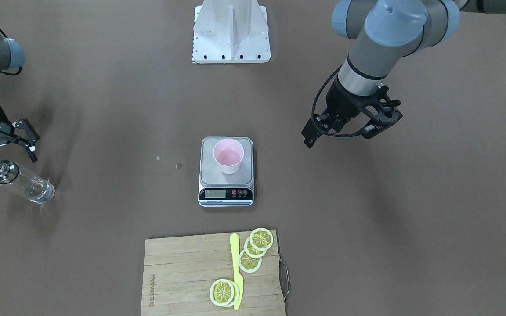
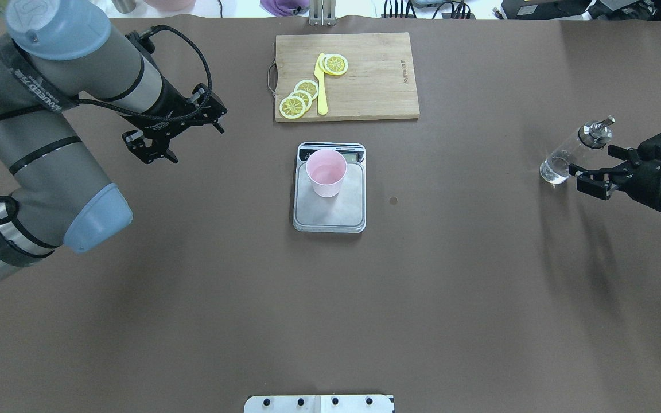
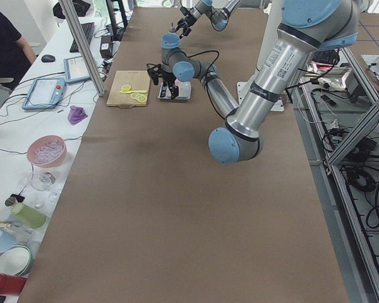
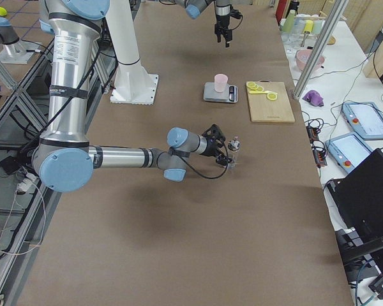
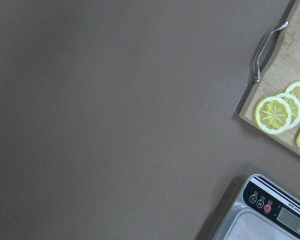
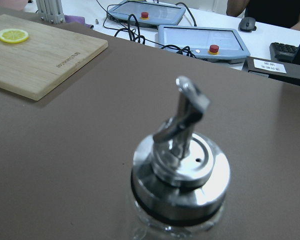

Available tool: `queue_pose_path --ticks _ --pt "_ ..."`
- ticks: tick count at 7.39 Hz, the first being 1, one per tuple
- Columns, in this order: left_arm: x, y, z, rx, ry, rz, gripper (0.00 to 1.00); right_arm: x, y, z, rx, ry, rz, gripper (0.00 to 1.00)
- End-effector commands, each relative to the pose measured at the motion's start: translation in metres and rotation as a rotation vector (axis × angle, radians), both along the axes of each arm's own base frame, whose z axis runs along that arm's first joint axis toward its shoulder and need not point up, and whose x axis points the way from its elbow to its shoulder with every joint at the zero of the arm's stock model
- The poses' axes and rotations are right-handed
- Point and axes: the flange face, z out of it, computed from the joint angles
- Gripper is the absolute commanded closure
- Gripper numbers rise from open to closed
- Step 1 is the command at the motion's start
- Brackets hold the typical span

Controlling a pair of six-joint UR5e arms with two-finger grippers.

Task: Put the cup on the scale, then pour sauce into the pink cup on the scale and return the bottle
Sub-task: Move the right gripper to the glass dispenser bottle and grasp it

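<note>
Overhead, the left gripper (image 2: 195, 143) hung with fingers spread, holding nothing. At centre, the pink cup (image 2: 326, 172) stood on the scale (image 2: 330, 215). At right, the bottle (image 2: 571, 152) stood on the table (image 2: 479, 287), with the right gripper (image 2: 593, 167) spread just short of its collar, not clamping. It was judged smooth, breakable and best gripped round the body. It showed clear glass and a shiny metal spout.

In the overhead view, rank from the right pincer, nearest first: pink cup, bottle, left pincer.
1. The bottle, beside the right pincer, far right.
2. The pink cup, centre, on the scale.
3. The left pincer, far left.
</note>
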Motion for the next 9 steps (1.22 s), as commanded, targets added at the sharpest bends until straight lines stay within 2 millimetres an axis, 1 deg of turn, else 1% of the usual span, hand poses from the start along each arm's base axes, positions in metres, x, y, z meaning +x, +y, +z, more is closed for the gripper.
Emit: queue_pose_path --ticks 1,2,4,5,6,8,9 --pt "0.001 -0.001 0.003 -0.003 -0.003 0.000 0.01 -0.012 -0.012 -0.004 0.019 0.003 0.025 0.01" --pt "0.002 -0.002 0.004 -0.003 -0.008 -0.003 0.01 -0.013 -0.013 0.003 0.014 0.012 0.029 0.01" --pt "0.005 -0.005 0.008 -0.003 -0.008 -0.003 0.01 -0.014 -0.014 0.004 0.011 0.014 0.031 0.01" --pt "0.005 -0.006 0.008 0.001 -0.012 -0.009 0.01 -0.020 -0.017 0.001 0.016 0.010 0.028 0.01" --pt "0.005 -0.006 0.007 0.002 -0.011 -0.009 0.01 -0.024 -0.019 0.008 0.008 0.016 0.027 0.01" --pt "0.005 -0.007 0.006 0.005 -0.012 -0.012 0.01 -0.027 -0.023 0.007 0.013 0.020 0.042 0.01" --pt "0.005 -0.007 0.007 0.004 -0.013 -0.012 0.01 -0.030 -0.025 0.004 0.018 0.014 0.041 0.01"
